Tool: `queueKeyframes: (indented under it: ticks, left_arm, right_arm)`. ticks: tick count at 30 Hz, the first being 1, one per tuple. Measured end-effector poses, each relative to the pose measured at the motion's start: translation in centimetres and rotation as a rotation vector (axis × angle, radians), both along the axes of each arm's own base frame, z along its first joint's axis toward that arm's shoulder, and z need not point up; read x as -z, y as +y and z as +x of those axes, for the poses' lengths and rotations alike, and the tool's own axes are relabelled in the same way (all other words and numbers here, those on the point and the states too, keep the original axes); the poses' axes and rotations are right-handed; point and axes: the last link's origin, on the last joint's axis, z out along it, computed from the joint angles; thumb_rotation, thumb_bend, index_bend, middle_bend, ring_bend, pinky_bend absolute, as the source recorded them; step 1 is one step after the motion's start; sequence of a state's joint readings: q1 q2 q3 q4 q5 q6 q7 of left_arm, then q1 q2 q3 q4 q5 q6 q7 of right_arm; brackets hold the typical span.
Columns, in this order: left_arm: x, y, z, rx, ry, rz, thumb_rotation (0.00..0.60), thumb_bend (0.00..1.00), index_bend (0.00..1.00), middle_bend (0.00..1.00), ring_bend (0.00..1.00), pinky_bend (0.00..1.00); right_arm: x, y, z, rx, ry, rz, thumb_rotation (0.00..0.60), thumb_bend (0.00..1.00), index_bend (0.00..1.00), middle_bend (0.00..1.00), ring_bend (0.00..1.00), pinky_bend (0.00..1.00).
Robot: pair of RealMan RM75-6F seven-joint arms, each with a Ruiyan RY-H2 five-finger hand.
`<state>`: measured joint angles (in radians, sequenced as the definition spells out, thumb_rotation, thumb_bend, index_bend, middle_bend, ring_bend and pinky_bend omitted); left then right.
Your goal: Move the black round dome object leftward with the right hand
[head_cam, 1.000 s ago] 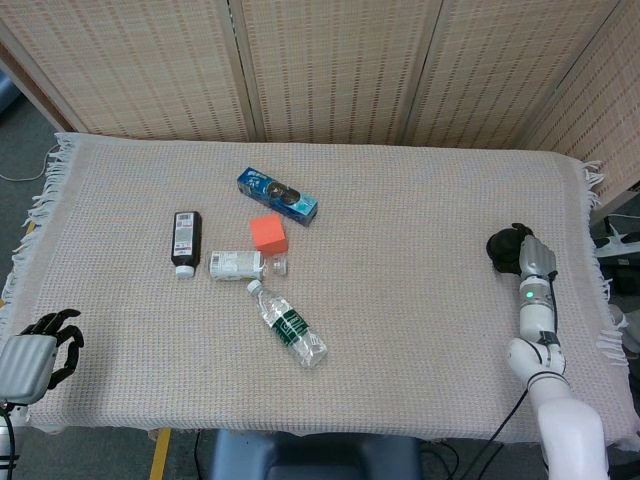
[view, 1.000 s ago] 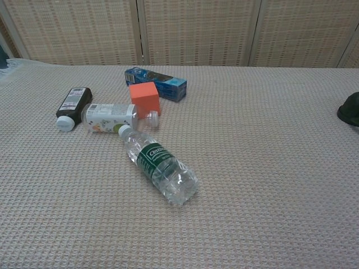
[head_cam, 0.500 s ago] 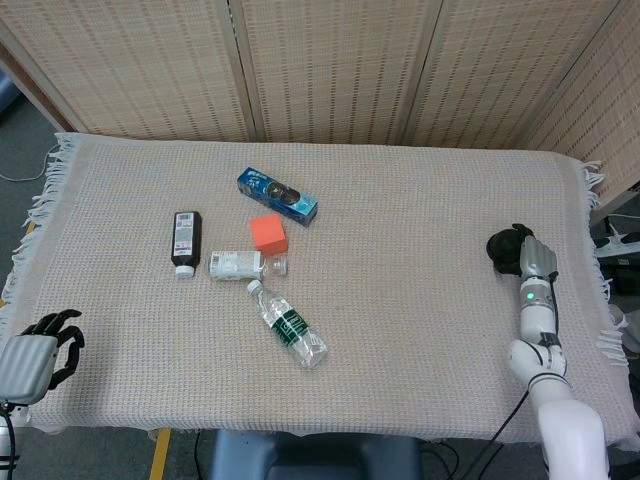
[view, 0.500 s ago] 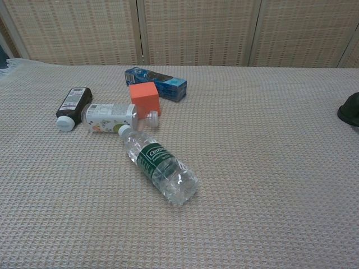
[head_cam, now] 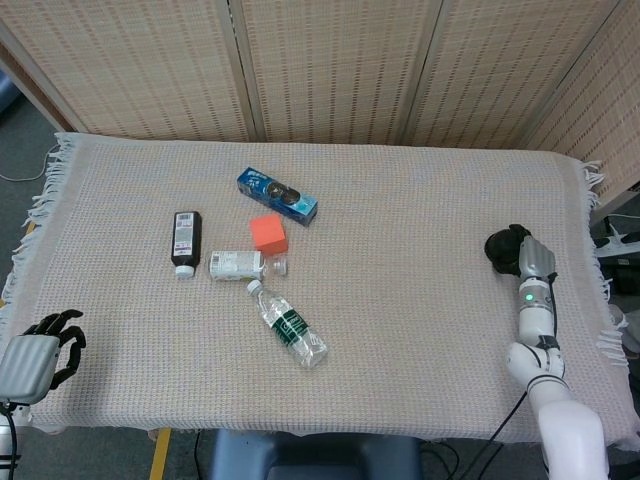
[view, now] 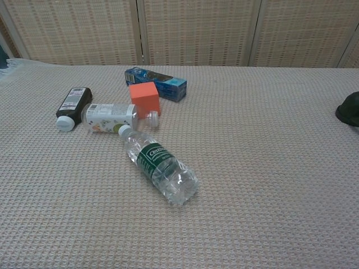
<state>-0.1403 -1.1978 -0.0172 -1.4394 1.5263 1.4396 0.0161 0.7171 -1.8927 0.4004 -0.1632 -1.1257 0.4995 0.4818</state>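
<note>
The black round dome object (head_cam: 497,248) sits on the woven cloth near the table's right edge; the chest view shows only its left part (view: 349,110) at the frame's border. My right hand (head_cam: 535,260) lies against the dome's right side, its dark fingers wrapped over the top, so it grips the dome. The hand itself stays outside the chest view. My left hand (head_cam: 38,352) rests at the near left corner of the table, fingers apart and holding nothing.
Left of centre lie a clear water bottle (head_cam: 288,326), a small white bottle (head_cam: 238,264), a dark bottle (head_cam: 186,240), an orange cube (head_cam: 267,233) and a blue box (head_cam: 277,196). Bare cloth (head_cam: 410,270) stretches between them and the dome.
The right hand and the dome have crept slightly to the left. The left hand has barely shifted.
</note>
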Motion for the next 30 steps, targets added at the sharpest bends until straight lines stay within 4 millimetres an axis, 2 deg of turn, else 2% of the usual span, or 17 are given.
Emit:
queueKeyframes:
  ticks: [4, 10, 15, 19, 25, 30]
  left_arm:
    - [0.0, 0.0, 0.0, 0.0, 0.001, -0.001, 0.6, 0.6, 0.57, 0.26, 0.27, 0.47]
    - [0.0, 0.0, 0.1, 0.004, -0.001, 0.0, 0.6, 0.6, 0.57, 0.26, 0.27, 0.47]
    - [0.0, 0.1, 0.1, 0.004, -0.003, -0.001, 0.6, 0.6, 0.57, 0.26, 0.27, 0.47]
    - [0.0, 0.1, 0.1, 0.005, -0.003, 0.0, 0.6, 0.6, 0.57, 0.26, 0.27, 0.47]
    - [-0.1, 0.0, 0.3, 0.01, -0.003, 0.006, 0.6, 0.6, 0.57, 0.26, 0.27, 0.47]
    - [-0.5, -0.1, 0.2, 0.001, -0.001, 0.017, 0.6, 0.6, 0.57, 0.26, 0.27, 0.47]
  right_arm:
    - [0.2, 0.0, 0.3, -0.017, -0.001, 0.008, 0.6, 0.98, 0.9, 0.78, 0.68, 0.9]
    - [0.5, 0.1, 0.4, -0.039, 0.012, 0.026, 0.6, 0.97, 0.99, 0.86, 0.74, 0.92]
    - [0.8, 0.3, 0.5, -0.043, -0.007, 0.036, 0.6, 0.97, 1.0, 0.9, 0.76, 0.94]
    - [1.3, 0.3, 1.3, -0.085, -0.026, 0.039, 0.6, 0.97, 1.0, 0.9, 0.76, 0.94]
    - [2.1, 0.5, 4.8, -0.255, -0.085, 0.017, 0.6, 0.97, 1.0, 0.9, 0.76, 0.94]
    - [2.7, 2.3, 9.4, -0.434, -0.195, 0.007, 0.6, 0.95, 1.0, 0.9, 0.76, 0.94]
